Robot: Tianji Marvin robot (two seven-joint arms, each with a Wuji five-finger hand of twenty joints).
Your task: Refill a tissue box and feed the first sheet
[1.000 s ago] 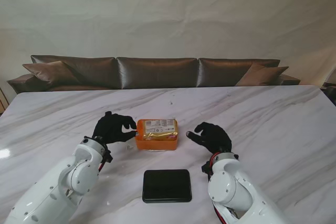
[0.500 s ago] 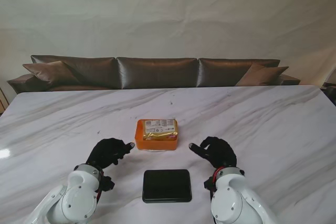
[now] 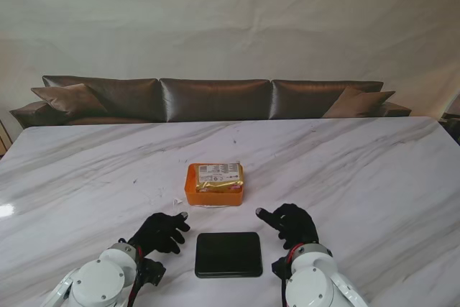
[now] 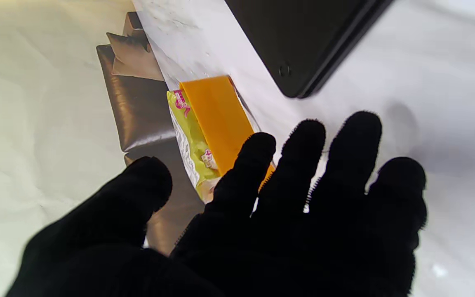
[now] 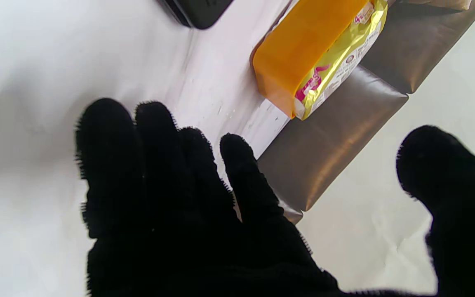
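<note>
Bench: white marbled bench (image 3: 374,170) fills the lower half of the stand's frame; a brown sofa (image 3: 215,98) runs along its far edge.
Black lid: flat black lid of the tissue box (image 3: 228,254) at lower centre of the frame, long axis across the frame, lying between the two hands.
Tissue pack: yellow tissue pack (image 3: 214,183) in an open orange box at centre frame, just beyond the black lid, long axis also across the frame — still in its wrapper, touched by neither hand.
Left hand: black-gloved left hand (image 3: 161,232) at lower left of centre, fingers (image 4: 303,165) spread and holding nothing; the pack lies ahead of them and toward frame centre.
Right hand: right hand (image 3: 290,223) at lower right of centre, fingers (image 5: 146,156) apart with the thumb wide, empty as well.
Key relation: the pack lies ahead of both sets of fingertips, about midway between them — neither hand looks clearly nearer; a reach for the black lid from both sides seems likeliest.
</note>
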